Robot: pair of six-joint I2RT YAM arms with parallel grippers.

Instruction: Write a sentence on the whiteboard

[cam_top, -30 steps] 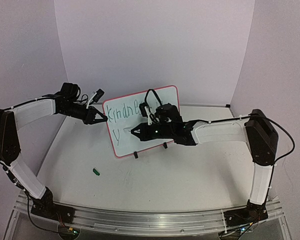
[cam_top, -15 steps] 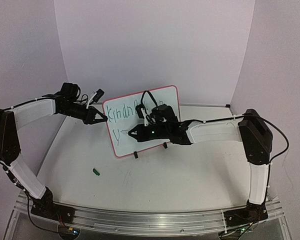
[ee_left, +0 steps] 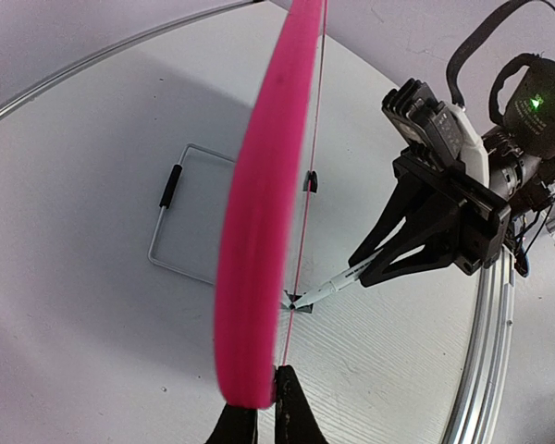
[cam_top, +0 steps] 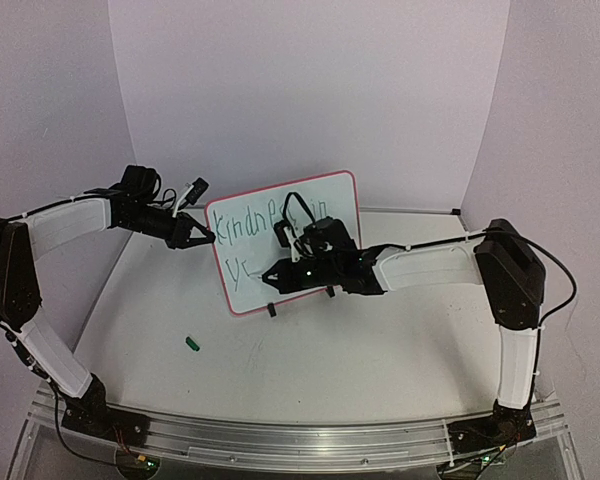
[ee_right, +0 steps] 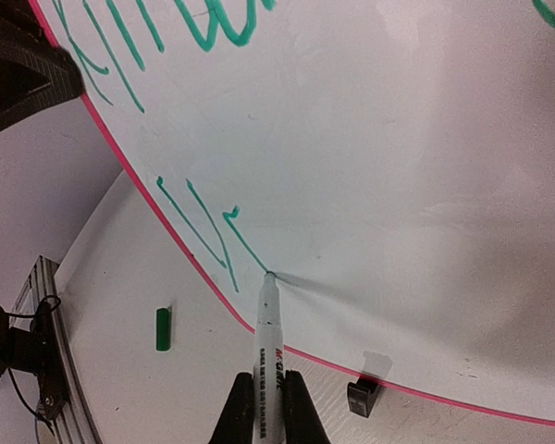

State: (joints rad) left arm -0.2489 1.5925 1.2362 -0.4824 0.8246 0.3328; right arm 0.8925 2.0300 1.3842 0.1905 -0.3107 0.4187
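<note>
The whiteboard (cam_top: 252, 296), white with a thin red frame, stands upright on small black feet mid-table. The sentence (cam_top: 242, 225) is green handwriting; its top row runs behind my right arm, and a short second row (ee_right: 203, 231) starts low on the left. My left gripper (cam_top: 208, 238) is shut on the whiteboard's left edge, seen as a pink blur (ee_left: 259, 231) between its fingertips. My right gripper (ee_right: 268, 412) is shut on a white marker (ee_right: 268, 338). The marker's tip touches the board at the end of the last green stroke.
A green marker cap (cam_top: 192, 343) lies on the table left of and in front of the board. Two black feet show under the red frame. A wire bracket (ee_left: 171, 185) lies flat behind the board. Purple walls close the back and sides.
The right gripper has carried the marker tip a little down and to the right across the board. A new green stroke now follows the first letter of the second row. The left arm has held still.
</note>
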